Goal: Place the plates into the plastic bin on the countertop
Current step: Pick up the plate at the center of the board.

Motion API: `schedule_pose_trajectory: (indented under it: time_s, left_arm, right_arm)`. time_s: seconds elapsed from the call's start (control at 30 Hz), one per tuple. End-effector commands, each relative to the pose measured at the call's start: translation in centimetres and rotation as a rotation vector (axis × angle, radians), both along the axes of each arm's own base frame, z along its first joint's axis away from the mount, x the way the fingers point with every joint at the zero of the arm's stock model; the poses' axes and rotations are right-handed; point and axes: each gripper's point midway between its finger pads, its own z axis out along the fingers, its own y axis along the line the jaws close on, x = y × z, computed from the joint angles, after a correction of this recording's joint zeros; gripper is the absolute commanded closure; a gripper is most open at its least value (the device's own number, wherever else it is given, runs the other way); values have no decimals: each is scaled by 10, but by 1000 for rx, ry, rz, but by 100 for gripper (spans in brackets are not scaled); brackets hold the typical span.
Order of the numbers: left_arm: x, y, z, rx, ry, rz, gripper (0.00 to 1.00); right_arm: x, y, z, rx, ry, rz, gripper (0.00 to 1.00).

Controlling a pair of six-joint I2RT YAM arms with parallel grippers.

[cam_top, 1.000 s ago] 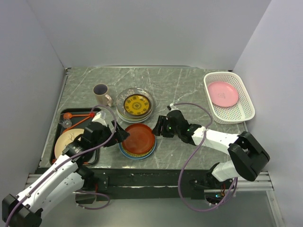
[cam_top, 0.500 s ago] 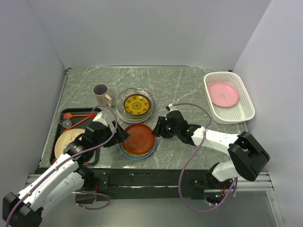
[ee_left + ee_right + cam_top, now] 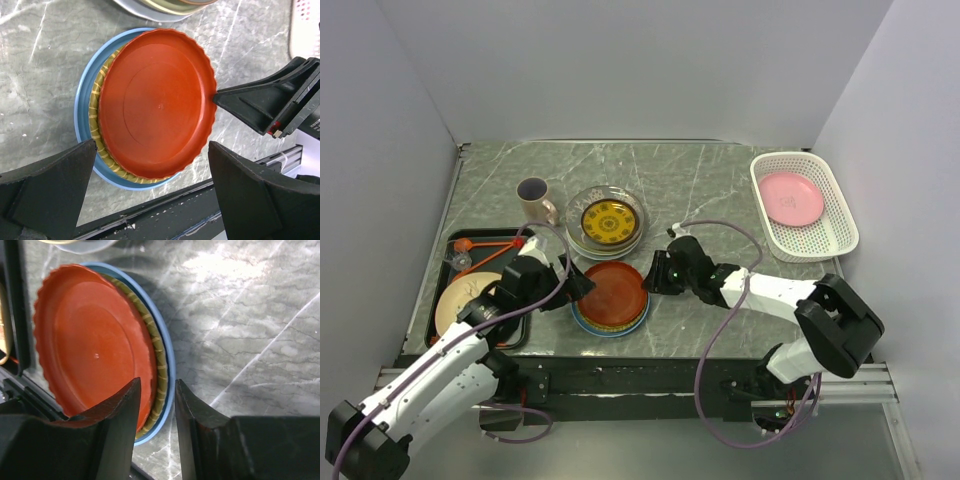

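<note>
A red plate (image 3: 616,292) with a scalloped rim lies on top of a yellow-ribbed plate (image 3: 100,90) and a blue plate (image 3: 82,107) on the countertop (image 3: 700,180). My left gripper (image 3: 578,286) is wide open at the stack's left side; in the left wrist view (image 3: 151,150) its fingers (image 3: 50,190) stand either side of the stack's near rim only. My right gripper (image 3: 650,272) is at the stack's right rim, narrowly open (image 3: 157,390), one finger (image 3: 112,425) over the red plate (image 3: 90,355) and the other over bare stone. The white plastic bin (image 3: 817,240) holds a pink plate (image 3: 792,197).
A second stack, with a yellow-patterned plate (image 3: 609,219) on clear glass, sits behind the red one. A beige mug (image 3: 534,201) stands at back left. A black tray (image 3: 453,262) on the left holds a beige plate (image 3: 460,300) and an orange utensil (image 3: 485,243).
My right gripper has crept a little left, closing in on the red plate's right rim. The left arm has barely moved. The plates lie as before.
</note>
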Motion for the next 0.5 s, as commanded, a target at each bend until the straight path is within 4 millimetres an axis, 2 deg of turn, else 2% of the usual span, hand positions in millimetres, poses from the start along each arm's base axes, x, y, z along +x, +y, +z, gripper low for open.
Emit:
schedule_pose_trajectory:
  time_s: [0.0,0.47]
  left_arm:
    - [5,-5,4,-8,-26,-19,1]
    - [7,-8,-3,-2,-21,-38,1]
  right_arm:
    - [10,11,8,3,-41,11,61]
    - [9,20,3,-14,-32,17,68]
